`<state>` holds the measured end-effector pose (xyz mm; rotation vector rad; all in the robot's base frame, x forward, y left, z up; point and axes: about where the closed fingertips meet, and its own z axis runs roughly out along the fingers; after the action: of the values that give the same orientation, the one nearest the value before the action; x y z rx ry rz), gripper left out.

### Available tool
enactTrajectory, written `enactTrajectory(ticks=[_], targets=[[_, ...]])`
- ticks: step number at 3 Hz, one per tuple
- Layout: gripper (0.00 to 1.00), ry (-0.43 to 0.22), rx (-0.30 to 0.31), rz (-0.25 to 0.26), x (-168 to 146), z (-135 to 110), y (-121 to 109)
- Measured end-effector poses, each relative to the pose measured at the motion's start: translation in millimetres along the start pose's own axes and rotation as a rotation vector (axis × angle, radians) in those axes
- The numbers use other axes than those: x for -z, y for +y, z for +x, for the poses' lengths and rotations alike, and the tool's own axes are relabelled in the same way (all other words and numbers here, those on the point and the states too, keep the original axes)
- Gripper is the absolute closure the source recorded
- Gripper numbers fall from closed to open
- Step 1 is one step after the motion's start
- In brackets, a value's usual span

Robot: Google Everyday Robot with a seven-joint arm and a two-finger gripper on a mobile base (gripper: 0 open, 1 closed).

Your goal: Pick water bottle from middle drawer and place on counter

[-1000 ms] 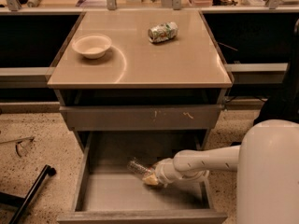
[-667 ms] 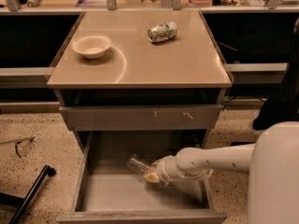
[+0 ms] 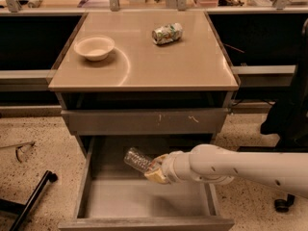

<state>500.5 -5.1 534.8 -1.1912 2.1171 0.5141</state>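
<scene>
The water bottle (image 3: 136, 160) is a small clear ribbed plastic bottle, held tilted above the floor of the open middle drawer (image 3: 144, 201). My gripper (image 3: 154, 170) reaches in from the right on a white arm and is shut on the bottle's lower end. The bottle's other end points up and left, toward the drawer's back. The counter (image 3: 183, 66) is the glossy tan top of the grey cabinet, above the drawer.
A white bowl (image 3: 94, 47) sits at the counter's left. A crushed green-and-white can (image 3: 167, 33) lies at its back. The scratched drawer front (image 3: 144, 121) hangs just above the bottle. A black chair base (image 3: 284, 203) stands at right, a black bar (image 3: 29, 203) lies at left.
The gripper has lifted the bottle off the drawer floor and drawn it up and slightly toward the drawer's back. The arm has swung up with it.
</scene>
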Motion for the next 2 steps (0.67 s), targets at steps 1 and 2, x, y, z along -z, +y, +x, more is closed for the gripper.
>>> enactTrajectory(ticks=[1,2], targets=[[1.0,-0.013,0.034,0.028,14.2,-17.7,-3.7],[1.0,-0.013,0.034,0.028,14.2,-17.8,-3.7]])
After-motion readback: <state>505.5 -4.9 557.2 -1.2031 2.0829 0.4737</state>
